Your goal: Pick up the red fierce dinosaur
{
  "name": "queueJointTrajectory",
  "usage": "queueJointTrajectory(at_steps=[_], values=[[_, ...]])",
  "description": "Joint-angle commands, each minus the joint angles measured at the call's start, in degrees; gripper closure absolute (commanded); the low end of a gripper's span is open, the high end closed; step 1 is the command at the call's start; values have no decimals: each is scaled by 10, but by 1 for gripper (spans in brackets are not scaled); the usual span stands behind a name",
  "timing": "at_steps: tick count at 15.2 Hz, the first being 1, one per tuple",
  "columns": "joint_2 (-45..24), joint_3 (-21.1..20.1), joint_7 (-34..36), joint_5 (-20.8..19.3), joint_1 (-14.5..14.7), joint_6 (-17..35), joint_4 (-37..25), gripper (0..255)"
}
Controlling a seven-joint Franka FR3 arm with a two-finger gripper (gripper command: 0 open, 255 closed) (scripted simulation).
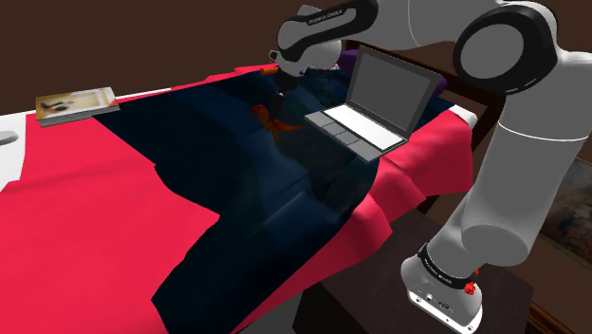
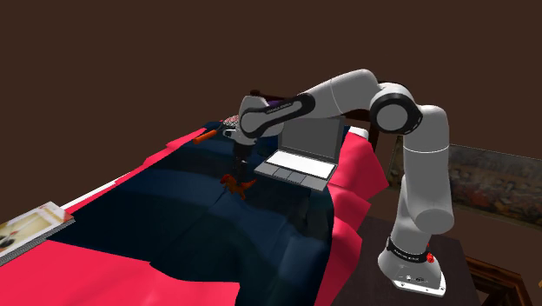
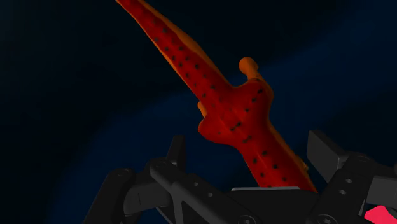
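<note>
Fingers (image 3: 176,149) of the all-black two-finger gripper (image 3: 249,145) stand apart on my wrist feed. The red, dark-spotted toy dinosaur (image 3: 232,114) lies between them, its body running in under the hand and its long tapering tail stretching away ahead of the gripper. A short orange limb juts from the body. The body passes closer to one finger than to the other. From this angle I cannot tell whether that finger touches it, though nothing looks clamped. Beneath the gripper is a rumpled dark navy blanket (image 3: 76,95).

On the shoulder view the gripper (image 1: 282,90) hangs directly over the toy dinosaur (image 1: 268,120), pointing down at it. The navy blanket (image 1: 237,199) lies across a bed with a bright red cover (image 1: 85,190). An open grey laptop (image 1: 375,100) sits on the bed just beside the gripper, its screen raised. A flat, book-like thing (image 1: 76,102) lies well away from the gripper, near the bed's edge.

In the second exterior view the gripper (image 2: 241,161) is just above the toy dinosaur (image 2: 236,183), with the laptop (image 2: 295,165) close beside it.
</note>
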State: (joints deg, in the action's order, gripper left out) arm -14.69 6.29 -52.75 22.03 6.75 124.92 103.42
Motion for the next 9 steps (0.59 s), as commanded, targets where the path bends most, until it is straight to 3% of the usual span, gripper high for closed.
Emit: queueJointTrajectory(at_steps=[1,7,8,9], values=[[-6,-2,-6,4,0,12,6,0],[-20,-4,-19,14,-1,40,22,0],[-20,-4,-19,14,-1,41,22,255],[-20,-4,-19,14,-1,41,22,255]])
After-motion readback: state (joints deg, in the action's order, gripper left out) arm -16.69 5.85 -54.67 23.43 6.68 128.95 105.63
